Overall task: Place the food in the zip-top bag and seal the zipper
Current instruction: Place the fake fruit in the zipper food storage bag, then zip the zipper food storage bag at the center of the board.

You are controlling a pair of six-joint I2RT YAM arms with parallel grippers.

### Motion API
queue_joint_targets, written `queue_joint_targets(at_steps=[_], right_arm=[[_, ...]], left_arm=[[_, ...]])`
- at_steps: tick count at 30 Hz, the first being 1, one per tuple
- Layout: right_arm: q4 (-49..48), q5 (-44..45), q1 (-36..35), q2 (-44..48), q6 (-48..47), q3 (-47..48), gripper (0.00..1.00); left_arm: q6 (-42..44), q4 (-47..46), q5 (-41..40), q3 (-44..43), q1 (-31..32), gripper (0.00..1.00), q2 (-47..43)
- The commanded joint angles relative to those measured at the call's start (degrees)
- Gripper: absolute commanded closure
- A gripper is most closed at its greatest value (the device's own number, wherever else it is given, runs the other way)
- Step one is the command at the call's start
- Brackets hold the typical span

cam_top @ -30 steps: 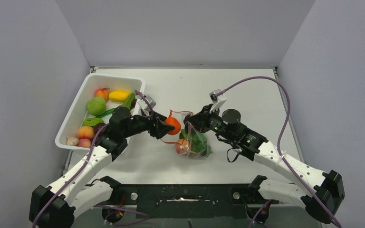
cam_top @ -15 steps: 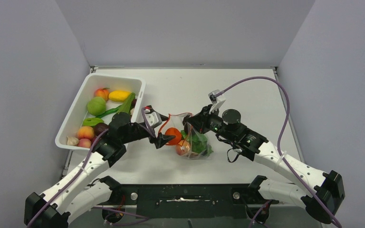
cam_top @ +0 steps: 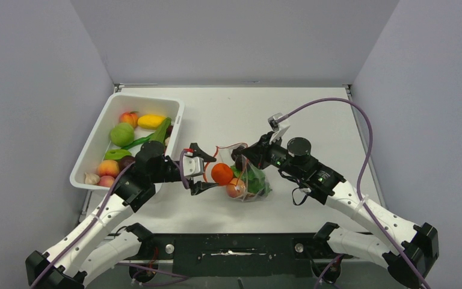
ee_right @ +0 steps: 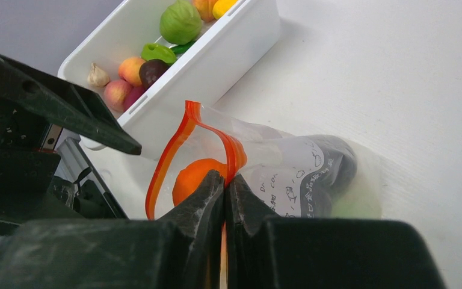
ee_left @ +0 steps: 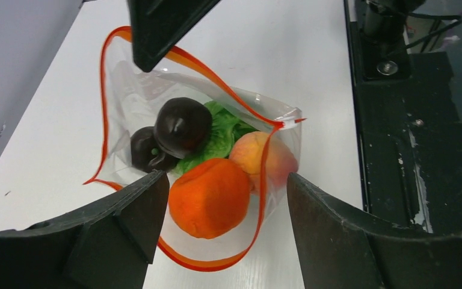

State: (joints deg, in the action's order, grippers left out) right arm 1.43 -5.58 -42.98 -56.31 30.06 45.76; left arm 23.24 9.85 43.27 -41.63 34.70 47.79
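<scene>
Zipper caught between my right jaws, which are pressed together on the red-orange strip and hold one lip of the zip-top bag up off the surface. The bag lies near the middle, toward the near edge, with its mouth gaping to the left and the zipper unsealed.

My left jaws stand wide apart at that mouth, one on either side of an orange that sits within the loop of the strip. Daylight shows between the fruit and one jaw; at the other I cannot tell whether they touch.

Deeper in the bag lie two dark plums, green lettuce beneath them, and a peach just beside the orange.

At the left of the surface a white bin holds more food: peaches, a round green piece, a yellow piece, a dark plum and a pale garlic bulb at its near end.
</scene>
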Motion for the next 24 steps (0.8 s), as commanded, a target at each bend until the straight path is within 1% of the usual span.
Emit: queue_joint_targets(at_steps=[1, 4, 9, 13, 18, 19, 21, 24], right_arm=[[-5.25, -4.16, 1.26, 1.51, 0.85, 3.24, 1.00], [-5.74, -5.18, 1.46, 1.23, 1.36, 3.37, 1.00], [-6.71, -6.28, 1.67, 0.90, 2.13, 3.67, 1.00], [-7.15, -7.36, 1.83, 0.44, 2.57, 3.83, 1.00], [-7.39, -8.19, 2.02, 0.07, 2.98, 3.66, 1.00], [-7.50, -8.26, 2.04, -0.04, 3.06, 3.57, 1.00], [-7.65, -8.15, 1.99, -0.03, 3.22, 3.39, 1.00], [-6.61, -7.36, 2.06, -0.24, 2.60, 3.69, 1.00]], left_arm=[[3.19, 2.09, 7.19, -1.32, 1.70, 0.30, -0.71], [0.51, -2.97, 5.55, 0.65, 4.30, 0.32, 0.36], [0.63, -7.23, 0.43, 2.58, 10.28, 0.35, 3.07], [3.06, -5.45, -4.15, 1.34, 12.88, 0.39, 6.97], [6.12, -3.05, -6.79, 0.08, 14.44, 0.44, 9.40], [6.10, -3.20, -6.93, 0.02, 14.55, 0.48, 9.57], [6.13, -3.09, -7.26, -0.57, 14.93, 0.61, 10.03], [6.81, -2.74, -7.33, -1.44, 15.86, 0.74, 10.14]])
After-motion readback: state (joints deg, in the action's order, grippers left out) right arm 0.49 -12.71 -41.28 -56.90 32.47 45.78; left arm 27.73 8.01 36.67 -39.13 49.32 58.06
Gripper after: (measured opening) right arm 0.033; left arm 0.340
